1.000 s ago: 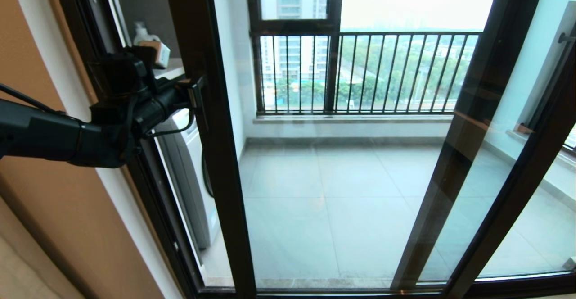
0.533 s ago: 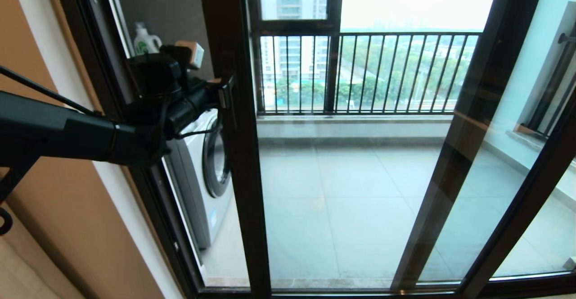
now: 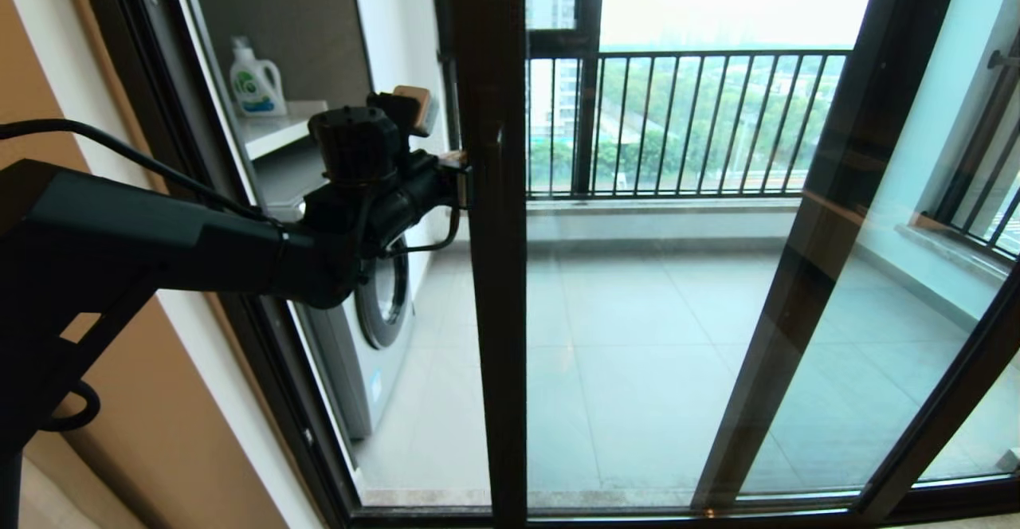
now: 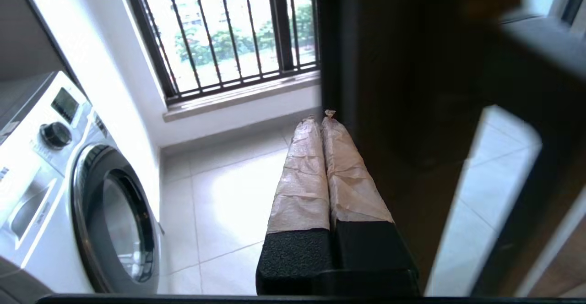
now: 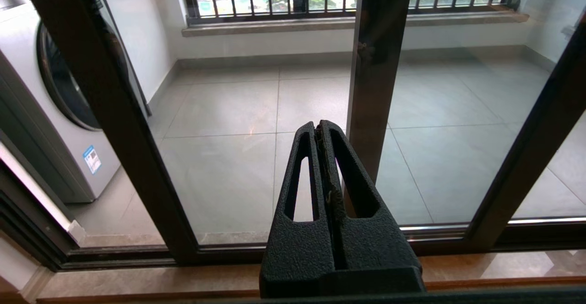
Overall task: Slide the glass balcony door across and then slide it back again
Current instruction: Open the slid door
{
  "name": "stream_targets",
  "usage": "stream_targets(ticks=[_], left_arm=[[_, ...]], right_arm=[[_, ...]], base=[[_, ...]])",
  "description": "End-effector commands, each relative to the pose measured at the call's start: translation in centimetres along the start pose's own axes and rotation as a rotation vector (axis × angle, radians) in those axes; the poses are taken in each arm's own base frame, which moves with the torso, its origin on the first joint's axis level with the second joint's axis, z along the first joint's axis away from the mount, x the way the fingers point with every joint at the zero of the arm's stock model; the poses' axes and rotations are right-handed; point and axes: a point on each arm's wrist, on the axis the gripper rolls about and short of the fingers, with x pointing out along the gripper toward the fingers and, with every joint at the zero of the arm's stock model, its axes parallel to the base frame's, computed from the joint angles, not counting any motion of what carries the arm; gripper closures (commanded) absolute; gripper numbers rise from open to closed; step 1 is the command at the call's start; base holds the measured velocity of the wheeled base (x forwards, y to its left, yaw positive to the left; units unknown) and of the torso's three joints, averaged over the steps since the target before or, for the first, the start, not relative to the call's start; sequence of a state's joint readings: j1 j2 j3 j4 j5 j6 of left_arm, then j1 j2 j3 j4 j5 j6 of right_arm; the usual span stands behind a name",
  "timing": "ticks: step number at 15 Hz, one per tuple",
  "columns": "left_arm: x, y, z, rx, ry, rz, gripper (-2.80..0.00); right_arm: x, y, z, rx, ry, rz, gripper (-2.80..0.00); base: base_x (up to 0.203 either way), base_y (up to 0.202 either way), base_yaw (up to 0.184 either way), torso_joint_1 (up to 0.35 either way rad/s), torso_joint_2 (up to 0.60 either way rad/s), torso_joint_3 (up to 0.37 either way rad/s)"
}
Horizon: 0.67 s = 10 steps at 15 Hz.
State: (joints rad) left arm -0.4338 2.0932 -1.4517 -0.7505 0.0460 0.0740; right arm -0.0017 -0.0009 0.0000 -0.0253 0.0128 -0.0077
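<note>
The glass balcony door's dark upright [image 3: 498, 274] stands left of the view's middle, with an open gap to its left. My left gripper [image 3: 460, 174] is shut, and its taped fingertips rest against that upright's left edge at mid height. The left wrist view shows the taped fingers [image 4: 300, 171] pressed together with nothing between them, beside the dark upright [image 4: 389, 89]. The door's handle does not show plainly. My right gripper [image 5: 319, 127] is shut and empty, held low before the glass, out of the head view, with the door's upright [image 5: 105, 111] off to one side.
A white washing machine [image 3: 374, 330] stands on the balcony behind the gap, with a detergent bottle [image 3: 255, 83] on a shelf above. The second dark-framed pane's upright [image 3: 829, 218] slants at right. The railed window [image 3: 685, 123] lies beyond. The outer door frame [image 3: 231, 290] borders the gap at left.
The door's upright has slid steadily to the right, widening the gap and uncovering the washing machine and shelf. My left arm has travelled right with it, fingertips staying at the upright's edge.
</note>
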Motion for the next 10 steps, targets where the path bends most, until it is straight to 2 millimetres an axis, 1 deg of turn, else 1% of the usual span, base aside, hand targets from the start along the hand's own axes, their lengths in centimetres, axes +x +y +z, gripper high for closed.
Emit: stream_targets(ticks=[1, 3, 5, 6, 7, 8, 10], left_arm=[[-0.2, 0.0, 0.2, -0.002, -0.005, 0.010, 0.00], [-0.9, 0.5, 1.1, -0.004, -0.020, 0.033, 0.00], [-2.3, 1.2, 2.3, -0.005, -0.025, 0.051, 0.00], [-3.4, 1.8, 2.7, -0.003, -0.019, 0.063, 0.00], [-4.7, 2.4, 3.2, -0.003, -0.017, 0.077, 0.00], [-6.5, 2.9, 4.0, -0.007, -0.017, 0.088, 0.00], [-10.8, 3.7, 5.5, -0.013, -0.025, 0.108, 0.00]], right_arm=[[0.1, 0.0, -0.3, 0.000, 0.011, 0.000, 0.00], [0.1, 0.0, -0.3, 0.000, 0.011, 0.001, 0.00], [0.1, 0.0, -0.3, 0.000, 0.011, 0.001, 0.00], [0.1, 0.0, -0.3, 0.000, 0.011, 0.001, 0.00], [0.1, 0.0, -0.3, 0.000, 0.011, 0.001, 0.00], [0.1, 0.0, -0.3, 0.000, 0.011, 0.001, 0.00], [0.1, 0.0, -0.3, 0.000, 0.011, 0.001, 0.00]], base=[[0.000, 0.000, 0.000, 0.000, 0.00, 0.000], [0.000, 0.000, 0.000, 0.000, 0.00, 0.000], [0.000, 0.000, 0.000, 0.000, 0.00, 0.000], [0.000, 0.000, 0.000, 0.000, 0.00, 0.000], [0.000, 0.000, 0.000, 0.000, 0.00, 0.000], [0.000, 0.000, 0.000, 0.000, 0.00, 0.000], [0.000, 0.000, 0.000, 0.000, 0.00, 0.000]])
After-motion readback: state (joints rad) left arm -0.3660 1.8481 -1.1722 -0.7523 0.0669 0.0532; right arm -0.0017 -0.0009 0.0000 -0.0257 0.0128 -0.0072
